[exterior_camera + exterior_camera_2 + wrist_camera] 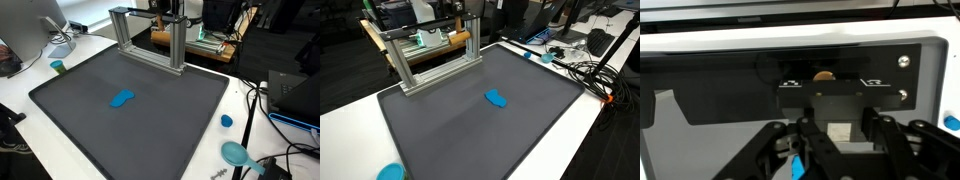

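Observation:
A small blue object [121, 99] lies flat near the middle of a dark grey mat [90, 120]; both exterior views show it [496, 98]. In the wrist view my gripper [845, 150] fills the lower half. Its two black fingers stand apart, with most likely something held between them, and a pale patch of the surface behind. A sliver of blue [795, 167] shows beside the left finger. The gripper hangs above the mat near the aluminium frame [150, 38] and most likely holds something. The arm itself is almost wholly out of both exterior views.
The mat [460, 130] lies on a white table. The aluminium frame [430, 55] stands at its back edge. A teal cup [58, 67], a small blue cap [227, 121] and a teal scoop [235, 153] sit off the mat. Cables [585, 70] lie along one side.

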Action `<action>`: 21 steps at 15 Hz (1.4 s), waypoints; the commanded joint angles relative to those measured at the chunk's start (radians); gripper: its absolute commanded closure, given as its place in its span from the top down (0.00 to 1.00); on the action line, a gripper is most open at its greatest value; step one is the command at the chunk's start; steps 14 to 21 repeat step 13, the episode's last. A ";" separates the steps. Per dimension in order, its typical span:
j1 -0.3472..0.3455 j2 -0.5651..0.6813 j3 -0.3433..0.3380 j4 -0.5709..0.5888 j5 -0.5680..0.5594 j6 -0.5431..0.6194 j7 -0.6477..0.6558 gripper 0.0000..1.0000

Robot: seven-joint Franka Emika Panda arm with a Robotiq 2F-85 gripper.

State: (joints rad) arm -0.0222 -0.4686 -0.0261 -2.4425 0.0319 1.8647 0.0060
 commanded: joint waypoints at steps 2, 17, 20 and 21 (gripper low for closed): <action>0.004 -0.020 -0.005 -0.007 -0.006 -0.037 -0.042 0.73; -0.019 -0.090 -0.040 0.030 -0.029 -0.029 -0.093 1.00; -0.019 -0.090 -0.040 0.030 -0.029 -0.029 -0.093 1.00; -0.019 -0.090 -0.040 0.030 -0.029 -0.029 -0.093 1.00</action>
